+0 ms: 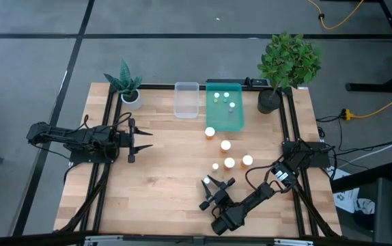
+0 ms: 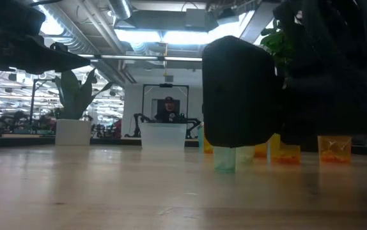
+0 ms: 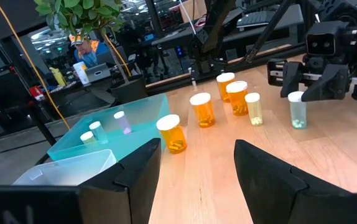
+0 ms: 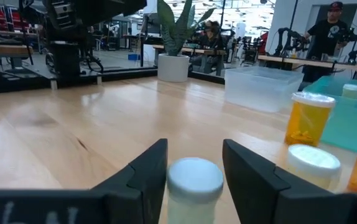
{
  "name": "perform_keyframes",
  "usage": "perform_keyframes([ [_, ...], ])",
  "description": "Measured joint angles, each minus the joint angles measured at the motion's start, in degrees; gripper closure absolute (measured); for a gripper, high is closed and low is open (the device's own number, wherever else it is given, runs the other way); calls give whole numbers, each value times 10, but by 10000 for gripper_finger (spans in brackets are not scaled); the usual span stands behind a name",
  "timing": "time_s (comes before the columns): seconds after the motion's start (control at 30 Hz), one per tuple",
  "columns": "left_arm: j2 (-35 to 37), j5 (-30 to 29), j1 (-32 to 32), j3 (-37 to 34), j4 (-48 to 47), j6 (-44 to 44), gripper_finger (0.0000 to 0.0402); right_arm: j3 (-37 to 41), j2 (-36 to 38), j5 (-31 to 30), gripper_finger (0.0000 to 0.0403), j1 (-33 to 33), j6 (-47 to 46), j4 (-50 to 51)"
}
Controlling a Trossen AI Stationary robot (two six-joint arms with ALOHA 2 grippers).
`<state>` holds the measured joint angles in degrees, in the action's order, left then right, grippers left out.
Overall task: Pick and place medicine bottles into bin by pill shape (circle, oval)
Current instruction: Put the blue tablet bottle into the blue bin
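Pickup is being lined up: the right claw is being held parted around a small pale bottle standing on the counter, awaiting closure before the teal bin.

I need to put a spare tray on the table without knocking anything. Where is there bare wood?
Bare wood lies between the left gripper and the orange white-capped bottles, in front of the clear plastic tray. It is crowded around the teal translucent tray, the bottles and the right gripper, which straddles a small pale bottle.
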<state>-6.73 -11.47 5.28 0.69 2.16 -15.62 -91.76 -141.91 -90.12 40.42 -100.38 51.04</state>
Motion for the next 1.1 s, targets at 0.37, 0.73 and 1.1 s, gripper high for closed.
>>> perform_keyframes([
  [0.37,0,0,0,0,0,0,206,-12,2,1,142,0,2,27],
  [0.73,0,0,0,0,0,0,206,-12,179,233,134,-15,55,83],
  [1.1,0,0,0,0,0,0,206,-12,321,579,148,-87,301,-52],
])
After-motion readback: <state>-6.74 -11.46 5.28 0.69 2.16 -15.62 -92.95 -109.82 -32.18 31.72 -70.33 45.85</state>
